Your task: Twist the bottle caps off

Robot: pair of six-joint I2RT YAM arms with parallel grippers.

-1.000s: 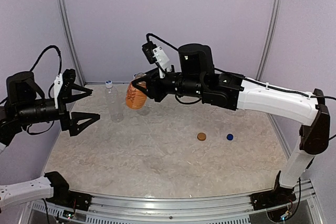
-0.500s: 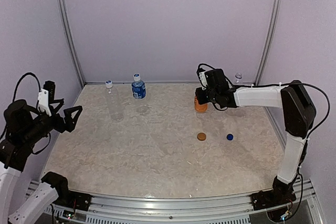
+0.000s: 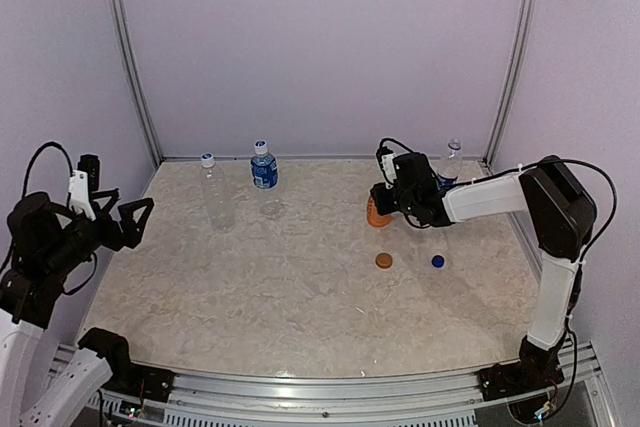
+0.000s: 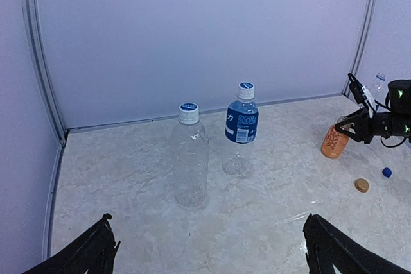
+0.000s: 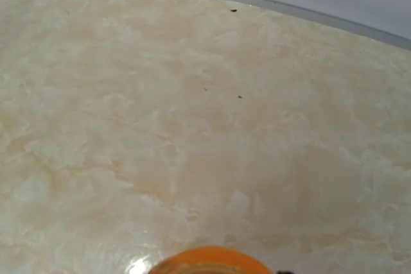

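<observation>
My right gripper (image 3: 386,199) is shut on the short orange bottle (image 3: 377,211), which is uncapped and tilts on the table at the right; its orange rim shows at the bottom of the right wrist view (image 5: 212,262). An orange-brown cap (image 3: 384,260) and a blue cap (image 3: 438,261) lie loose in front of it. A tall clear bottle (image 3: 216,202) and a blue-label bottle (image 3: 264,173) stand capped at the back left. Another uncapped bottle (image 3: 448,167) stands at the back right. My left gripper (image 3: 128,222) is open and empty at the far left, its fingertips wide apart (image 4: 212,255).
Lilac walls with metal posts close the table at the back and both sides. The right arm's white link (image 3: 490,195) stretches low across the back right. A metal rail (image 3: 330,387) runs along the near edge.
The right arm has carried the orange bottle from the back left to the right side, then lowered and tilted it. The left arm has drawn back to the left.
</observation>
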